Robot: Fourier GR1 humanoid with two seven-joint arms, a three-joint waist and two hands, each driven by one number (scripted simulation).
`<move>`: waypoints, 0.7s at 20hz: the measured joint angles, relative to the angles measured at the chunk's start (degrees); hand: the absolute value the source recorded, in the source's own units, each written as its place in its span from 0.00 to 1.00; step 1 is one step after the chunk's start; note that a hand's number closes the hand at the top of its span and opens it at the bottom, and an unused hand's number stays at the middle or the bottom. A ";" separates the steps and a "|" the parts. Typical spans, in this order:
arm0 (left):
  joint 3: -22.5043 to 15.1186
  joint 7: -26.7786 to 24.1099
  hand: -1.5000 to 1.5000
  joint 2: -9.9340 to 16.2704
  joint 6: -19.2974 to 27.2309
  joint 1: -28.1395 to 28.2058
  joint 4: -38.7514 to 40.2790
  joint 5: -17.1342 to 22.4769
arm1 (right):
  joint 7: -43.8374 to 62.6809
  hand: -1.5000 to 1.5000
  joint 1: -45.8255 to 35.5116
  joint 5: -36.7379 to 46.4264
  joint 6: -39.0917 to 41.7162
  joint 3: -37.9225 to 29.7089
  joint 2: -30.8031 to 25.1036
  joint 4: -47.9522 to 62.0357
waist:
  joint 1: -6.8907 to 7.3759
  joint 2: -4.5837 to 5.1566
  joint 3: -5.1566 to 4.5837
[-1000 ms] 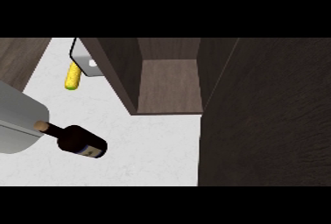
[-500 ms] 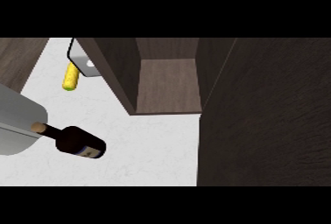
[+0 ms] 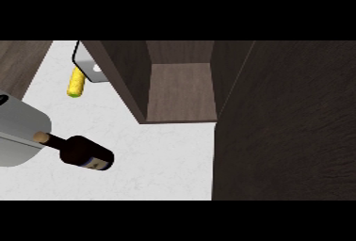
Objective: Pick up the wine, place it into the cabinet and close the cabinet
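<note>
A: Item one, wine bottle (image 3: 84,152). Location?

B: Standing on the white counter (image 3: 160,160), left of the open cabinet (image 3: 179,89); its cork end shows in front of a grey appliance (image 3: 20,134).

A: Hands?

B: A bit of one black hand just shows at the left edge; fingers cannot be told.

A: Risks?

B: The bottle is upright, so a nudge from that hand may tip it over. The cabinet door (image 3: 285,122) stands wide at right and could catch a swinging arm. Beyond, a corn cob (image 3: 76,83) beside a grey fixture (image 3: 89,66).
</note>
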 measured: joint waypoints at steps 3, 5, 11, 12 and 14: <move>-1.99 -1.95 0.00 -3.08 -1.55 -1.56 2.54 -6.23 | 0.45 0.00 -0.58 -0.12 -0.02 0.02 0.27 -0.02 | -0.09 0.01 -0.01; -2.53 -3.96 0.00 -5.28 -2.45 -2.22 4.67 -11.17 | -0.01 0.00 -0.30 -0.24 0.54 -0.44 0.39 0.21 | -0.06 0.02 -0.01; -1.59 -12.89 0.00 -10.63 -5.01 -4.72 11.55 -25.61 | -0.14 0.00 -0.22 -0.89 1.78 -2.46 0.44 0.55 | -0.07 0.06 -0.03; -1.61 -14.29 0.00 -11.27 -5.30 -5.27 12.88 -27.88 | -0.02 0.00 -0.48 -1.00 1.91 -2.72 0.44 0.58 | -0.06 0.07 -0.03; -1.12 -17.75 0.00 -11.76 -7.17 -6.45 17.38 -32.11 | -1.04 0.00 0.06 -1.03 2.65 -2.26 0.92 0.89 | -0.11 0.12 -0.04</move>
